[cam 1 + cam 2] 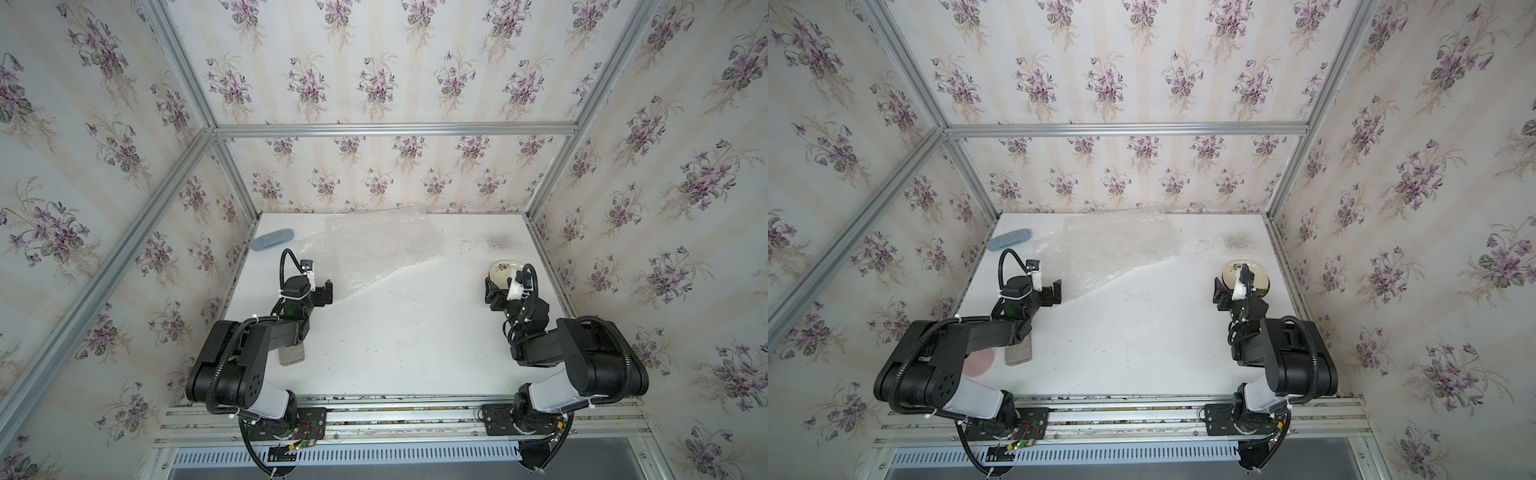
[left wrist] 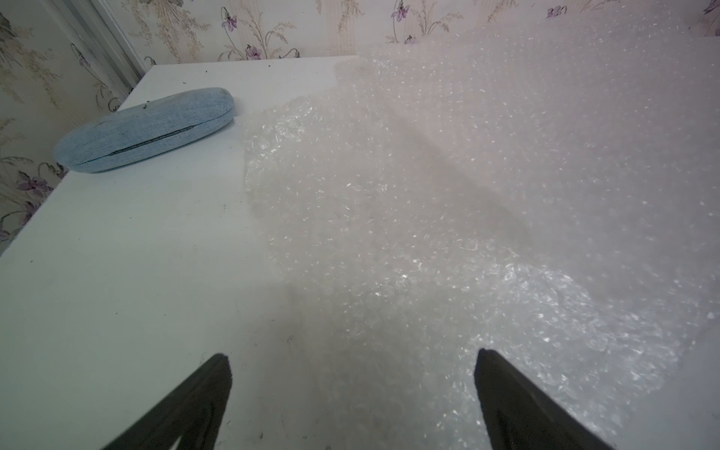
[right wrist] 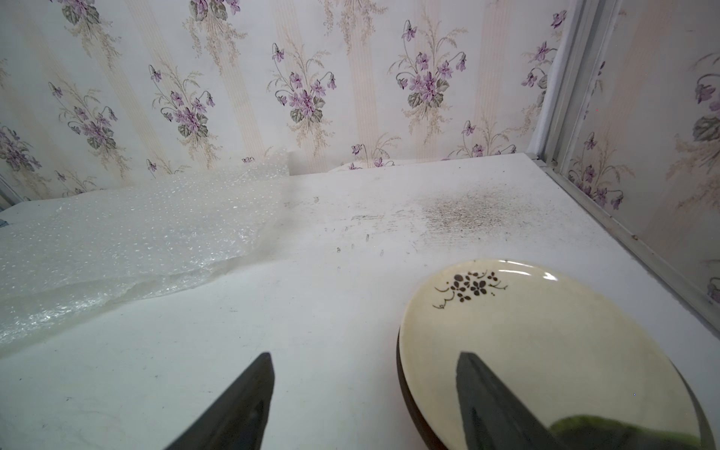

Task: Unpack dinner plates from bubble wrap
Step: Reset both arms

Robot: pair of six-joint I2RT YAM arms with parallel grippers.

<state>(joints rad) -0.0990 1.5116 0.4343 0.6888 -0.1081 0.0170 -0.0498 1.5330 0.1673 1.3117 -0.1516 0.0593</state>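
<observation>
Up front in both top views, left jaws spread at the bubble wrap (image 1: 374,245), flat toward the far edge of the bench (image 1: 395,340); cream plate (image 1: 500,269) bare by the right edge. Left wrist: wrap and a blue glasses case. Right wrist: right jaws spread astride its rim, empty. Mostly done, I'd guess.

Bright, diffuse light — bowed edges

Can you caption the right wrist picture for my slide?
Open right claw at the edge of the bare cream plate, bubble wrap lying apart.
</observation>
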